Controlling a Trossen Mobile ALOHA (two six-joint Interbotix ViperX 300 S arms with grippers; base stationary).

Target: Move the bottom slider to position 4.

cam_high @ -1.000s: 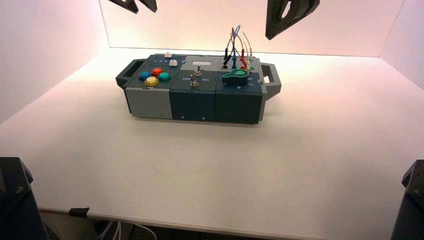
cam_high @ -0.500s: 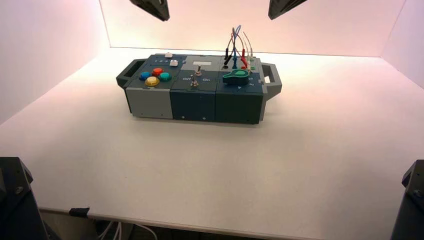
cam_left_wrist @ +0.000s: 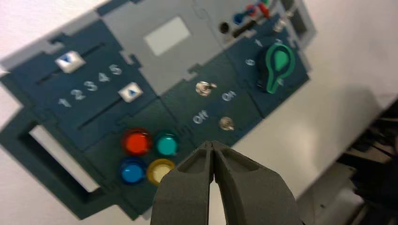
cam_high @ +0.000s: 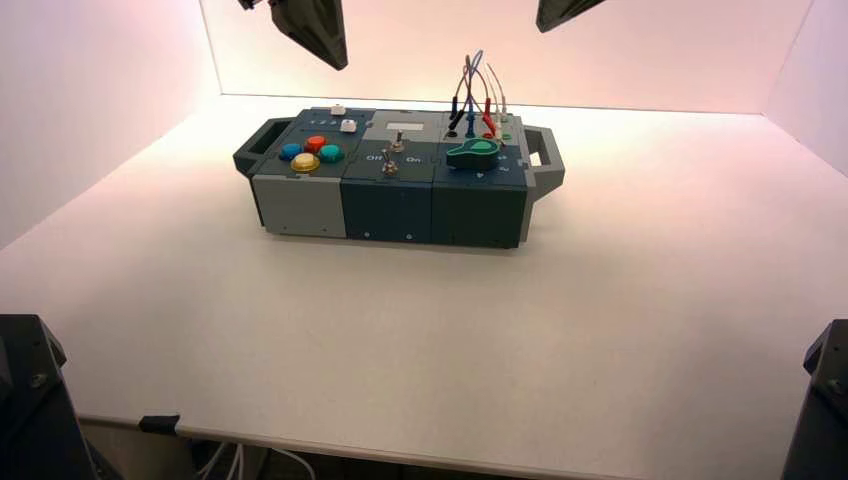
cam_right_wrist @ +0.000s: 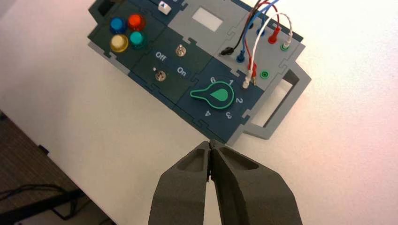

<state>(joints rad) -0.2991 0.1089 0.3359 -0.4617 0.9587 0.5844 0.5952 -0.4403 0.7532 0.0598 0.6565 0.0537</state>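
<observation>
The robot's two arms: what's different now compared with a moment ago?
The left arm's jaws, spread apart at first, are shut now, and they have come in from the left, lower and nearer the box. The right jaws have drawn up a little. Nothing was taken hold of. The sliders, buttons, switches and green knob look as they were.

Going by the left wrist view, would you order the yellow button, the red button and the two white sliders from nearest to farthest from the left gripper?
From the left gripper:
1. Yellow button: beside the blue one.
2. Red button: beside the green one.
3. Bottom slider: on the buttons' side of the numbers.
4. Top slider: across the numbers.
</observation>
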